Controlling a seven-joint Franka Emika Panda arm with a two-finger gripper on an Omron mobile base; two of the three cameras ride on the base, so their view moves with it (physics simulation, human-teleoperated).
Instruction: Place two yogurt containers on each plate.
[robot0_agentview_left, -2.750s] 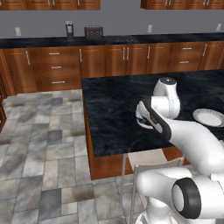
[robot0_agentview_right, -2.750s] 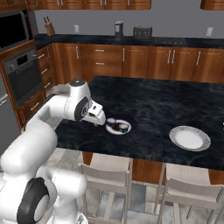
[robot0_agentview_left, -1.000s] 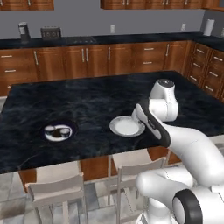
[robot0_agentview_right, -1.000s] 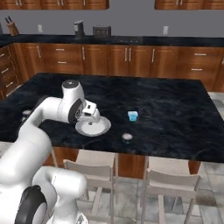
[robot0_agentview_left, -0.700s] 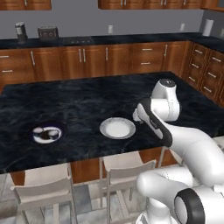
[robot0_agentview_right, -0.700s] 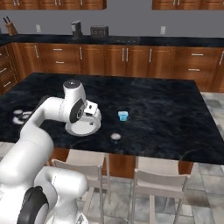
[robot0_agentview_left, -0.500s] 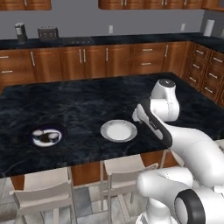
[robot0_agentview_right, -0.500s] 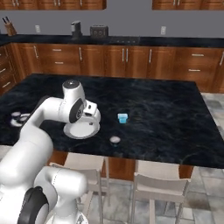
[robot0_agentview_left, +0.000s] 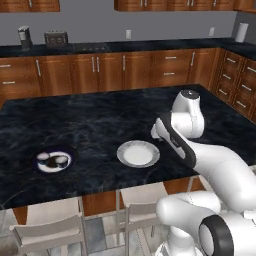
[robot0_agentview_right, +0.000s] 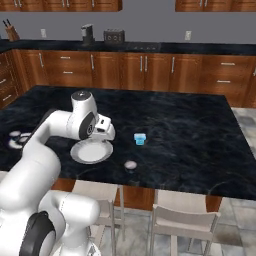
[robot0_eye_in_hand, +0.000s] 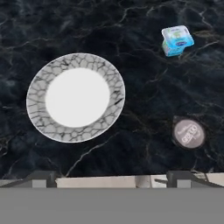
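And here's the arm (robot0_agentview_left: 210, 165), glossy white with rounded, bulging segments, dark rings at the joints, a dark stripe along one link, a grey disc capping its round top.

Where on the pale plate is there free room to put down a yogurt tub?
The pale plate is bare all over. The dark counter between it, the light blue tub and the round tub is free. The dark plate is crowded: two tubs lie there.

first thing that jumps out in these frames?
The pale plate lies bare on the black island counter, right under the open gripper. Beside it wait a light blue yogurt tub and a round dark one; the dark-rimmed plate farther left already holds two.
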